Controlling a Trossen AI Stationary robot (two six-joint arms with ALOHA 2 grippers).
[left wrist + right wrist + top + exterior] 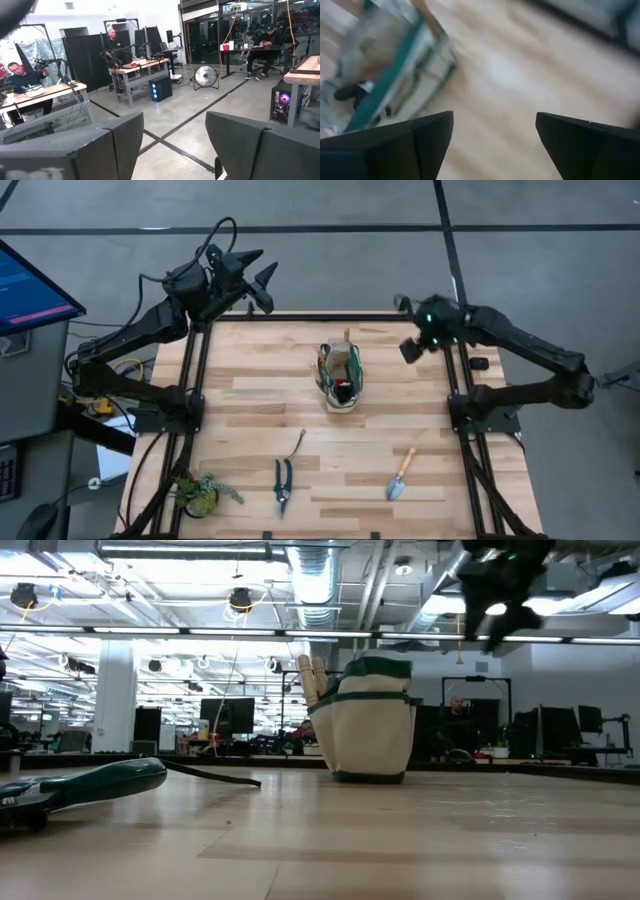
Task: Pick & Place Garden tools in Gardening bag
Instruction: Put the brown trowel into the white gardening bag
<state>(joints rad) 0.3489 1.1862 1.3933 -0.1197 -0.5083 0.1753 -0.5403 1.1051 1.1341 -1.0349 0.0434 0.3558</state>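
Observation:
The cream gardening bag (pixel 341 377) with green trim stands at the table's middle, toward the far edge, with wooden handles and a red piece sticking out of it; it also shows in the low view (pixel 366 720). On the table near the front edge lie the green-handled pruning shears (pixel 283 483), a thin dark hooked tool (pixel 295 445) and a wooden-handled trowel (pixel 401 473). My right gripper (pixel 410 348) is open and empty, raised to the right of the bag. My left gripper (pixel 258 283) is open and empty, raised past the table's far left corner.
A leafy green plant clump (pixel 203 493) lies at the table's near left corner. Black frame posts (pixel 195 370) stand along both table sides. A monitor (pixel 30 288) stands left of the table. People sit at desks in the room beyond (pixel 22 80).

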